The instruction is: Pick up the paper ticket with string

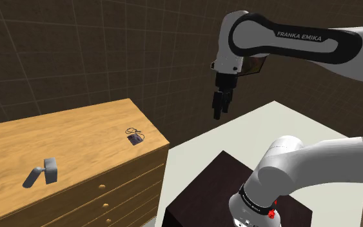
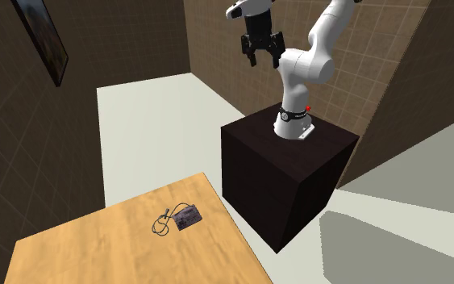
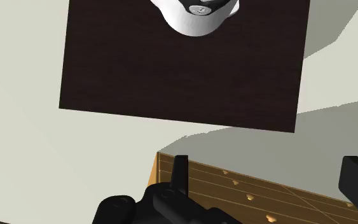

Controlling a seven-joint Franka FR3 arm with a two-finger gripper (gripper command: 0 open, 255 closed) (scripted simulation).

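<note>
You see a dresser [image 1: 64,138] in warm honey wood, its top streaked with grain. The drawer fronts match it, and their small round knobs [image 1: 102,187] are paler gold. Near an end edge of the top, the ticket [image 2: 188,216] is dull purple-grey with pale patches, and its string [image 2: 162,223] is dark. The angular object [image 1: 44,171] near the drawer-side edge is plain grey. Your arm [image 2: 301,64] is white with black bands and white lettering. The gripper [image 2: 264,61] is all black, and the stand [image 2: 281,173] is near-black brown. The walls [image 1: 109,51] are brown tiles with paler grid lines, and the floor [image 2: 144,129] is pale grey-white.
</note>
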